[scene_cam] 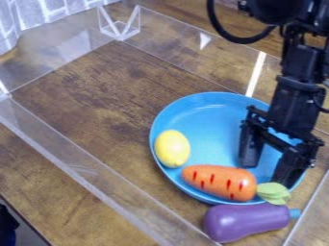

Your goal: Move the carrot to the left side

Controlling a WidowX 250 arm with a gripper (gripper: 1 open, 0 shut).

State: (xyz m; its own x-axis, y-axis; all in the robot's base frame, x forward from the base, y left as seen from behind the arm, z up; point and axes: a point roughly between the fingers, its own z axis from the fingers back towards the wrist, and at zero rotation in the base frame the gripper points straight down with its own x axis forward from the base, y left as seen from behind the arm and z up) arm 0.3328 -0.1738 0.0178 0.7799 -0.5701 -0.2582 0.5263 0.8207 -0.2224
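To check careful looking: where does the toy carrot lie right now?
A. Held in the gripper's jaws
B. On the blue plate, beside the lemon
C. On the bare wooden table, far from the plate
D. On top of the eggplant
B: the carrot rests on the blue plate next to the lemon, while the gripper stands open and empty.
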